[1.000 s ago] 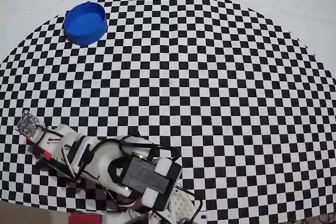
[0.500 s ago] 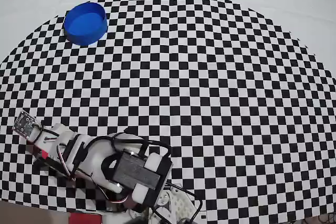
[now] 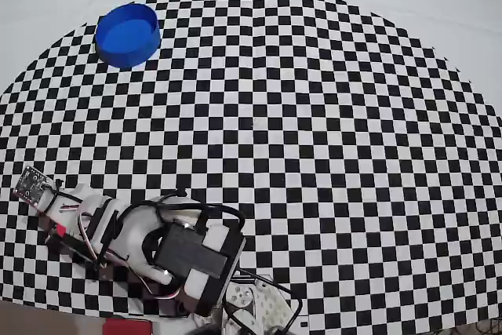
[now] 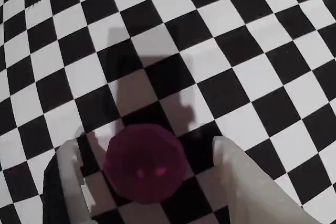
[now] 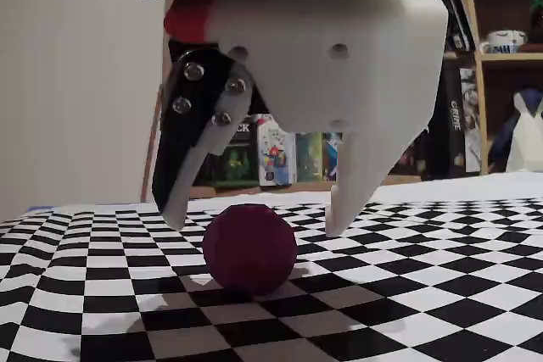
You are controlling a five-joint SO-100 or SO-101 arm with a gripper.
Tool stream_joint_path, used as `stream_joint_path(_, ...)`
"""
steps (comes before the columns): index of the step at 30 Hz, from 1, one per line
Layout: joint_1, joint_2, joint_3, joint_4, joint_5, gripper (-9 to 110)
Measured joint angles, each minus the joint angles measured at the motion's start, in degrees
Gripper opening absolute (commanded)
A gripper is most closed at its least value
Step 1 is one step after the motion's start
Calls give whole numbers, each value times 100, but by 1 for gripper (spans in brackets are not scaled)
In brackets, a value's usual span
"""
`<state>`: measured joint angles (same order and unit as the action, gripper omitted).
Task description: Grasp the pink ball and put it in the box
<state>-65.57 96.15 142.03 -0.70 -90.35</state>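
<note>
The pink ball (image 4: 144,163) rests on the checkered mat, dark magenta in the wrist view. It also shows in the fixed view (image 5: 250,247). My gripper (image 5: 254,222) is open and stands over the ball, one finger on each side with gaps between the fingers and the ball. In the wrist view the gripper (image 4: 147,146) has a white finger (image 4: 239,174) to the right of the ball and another to the left. The blue box (image 3: 127,34) stands at the far left of the mat in the overhead view, well away from the arm (image 3: 188,253). The ball is hidden under the arm there.
The checkered mat (image 3: 314,131) covers most of the table. A small circuit board (image 3: 33,186) sticks out at the arm's left. Shelves with books (image 5: 280,158) stand behind the table in the fixed view.
</note>
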Motion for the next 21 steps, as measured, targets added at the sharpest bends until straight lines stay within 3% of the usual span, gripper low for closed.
stream_joint_path(21, 0, -202, -35, -53, 0, 29)
